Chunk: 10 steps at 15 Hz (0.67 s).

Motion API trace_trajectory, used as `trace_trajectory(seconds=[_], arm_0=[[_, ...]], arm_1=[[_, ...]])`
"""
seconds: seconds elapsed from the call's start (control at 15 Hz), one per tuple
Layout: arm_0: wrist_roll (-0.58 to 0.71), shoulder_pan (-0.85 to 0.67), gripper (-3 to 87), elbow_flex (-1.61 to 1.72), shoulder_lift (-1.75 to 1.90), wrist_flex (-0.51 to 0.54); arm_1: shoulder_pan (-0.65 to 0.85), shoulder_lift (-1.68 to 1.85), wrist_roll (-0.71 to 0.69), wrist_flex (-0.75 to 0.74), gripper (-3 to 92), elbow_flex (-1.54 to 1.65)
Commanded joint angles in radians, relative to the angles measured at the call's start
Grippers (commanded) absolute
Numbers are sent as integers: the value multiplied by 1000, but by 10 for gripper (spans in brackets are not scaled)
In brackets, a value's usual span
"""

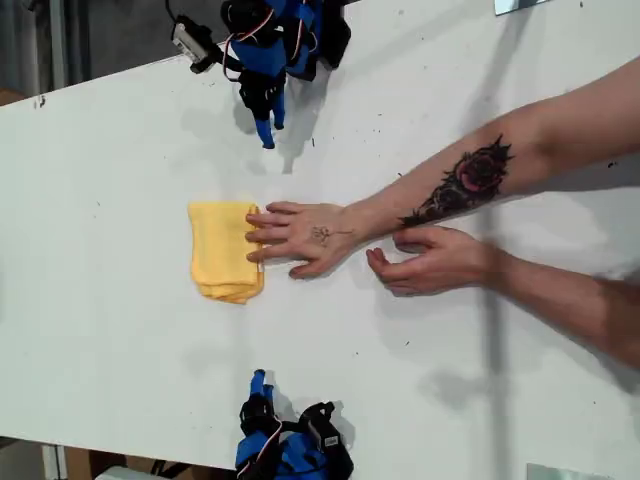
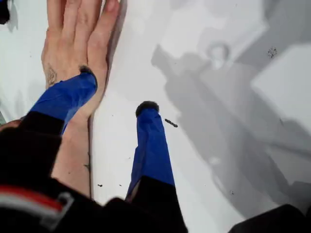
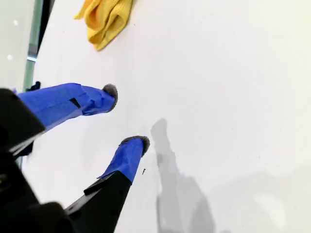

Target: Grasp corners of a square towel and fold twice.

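The yellow towel (image 1: 224, 250) lies folded into a narrow stack near the middle of the white table (image 1: 100, 200). Its layered edges face the exterior view's bottom, and one rounded corner (image 1: 196, 209) shows at its upper left there. A person's hand (image 1: 305, 238) presses its fingers on the towel's right edge. My first gripper (image 1: 268, 136) (image 2: 116, 90) hangs open and empty at the exterior view's top, beside that hand (image 2: 73, 43). My second gripper (image 1: 258, 381) (image 3: 125, 116) is open and empty at the exterior view's bottom, well short of the towel (image 3: 104, 17).
The person's other hand (image 1: 430, 262) and both forearms reach in from the exterior view's right, one forearm bearing a dark tattoo (image 1: 465, 180). The table edge (image 3: 40, 43) runs close by my second gripper. Shadows fall across the table near my first gripper.
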Motion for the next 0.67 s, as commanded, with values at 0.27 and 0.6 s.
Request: trace_trajectory(seconds=[0.27, 0.6], arm_0=[[5, 2, 151, 3, 6, -5], [5, 0, 142, 3, 6, -5]], arm_1=[[0, -8, -14, 11, 218, -38], [0, -8, -14, 11, 218, -38]])
